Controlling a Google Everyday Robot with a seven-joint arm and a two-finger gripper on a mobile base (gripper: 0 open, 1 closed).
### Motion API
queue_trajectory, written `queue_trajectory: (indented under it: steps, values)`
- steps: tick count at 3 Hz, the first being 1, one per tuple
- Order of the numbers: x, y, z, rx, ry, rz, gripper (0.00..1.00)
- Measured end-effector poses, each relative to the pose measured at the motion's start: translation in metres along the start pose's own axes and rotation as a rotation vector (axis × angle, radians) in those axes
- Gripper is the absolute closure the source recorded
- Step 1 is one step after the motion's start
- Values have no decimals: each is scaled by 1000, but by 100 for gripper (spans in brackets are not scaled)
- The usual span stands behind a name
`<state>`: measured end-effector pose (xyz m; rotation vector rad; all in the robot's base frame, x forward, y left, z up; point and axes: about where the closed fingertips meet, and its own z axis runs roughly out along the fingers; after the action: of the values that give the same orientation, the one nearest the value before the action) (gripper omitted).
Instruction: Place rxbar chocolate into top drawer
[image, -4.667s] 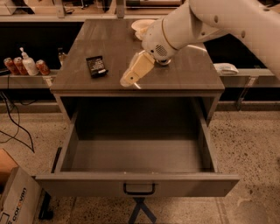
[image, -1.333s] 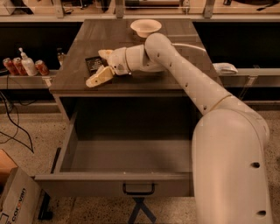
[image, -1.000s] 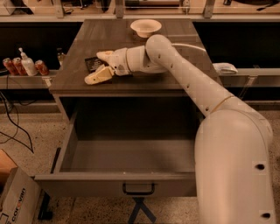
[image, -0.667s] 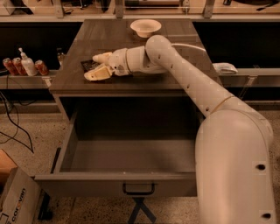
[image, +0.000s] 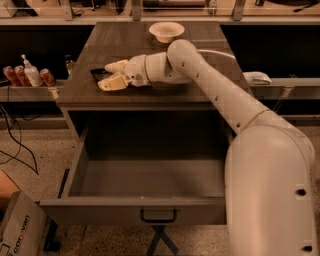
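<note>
Most of rxbar chocolate (image: 97, 74) behind gripper (image: 112, 74) on tabletop (image: 150, 50).

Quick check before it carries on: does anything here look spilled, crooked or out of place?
Nothing stands out. The top drawer is pulled out squarely and empty. The rxbar chocolate lies flat on the cabinet top, between the closing jaws of the gripper. The bowl behind sits upright.

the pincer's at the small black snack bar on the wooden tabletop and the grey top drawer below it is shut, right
Not quite. The camera view shows the wide grey top drawer pulled open, not shut. The rest holds: the pincer is at the small black snack bar on the brown wooden tabletop.
</note>
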<state>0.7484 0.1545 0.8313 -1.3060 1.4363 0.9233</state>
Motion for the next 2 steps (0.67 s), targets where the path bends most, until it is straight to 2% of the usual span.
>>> queue_trajectory:
  steps: [1, 2]
  values:
    - [-19, 2, -16, 10, 7, -42, 100]
    - [-44, 11, -43, 22, 8, -95, 100]
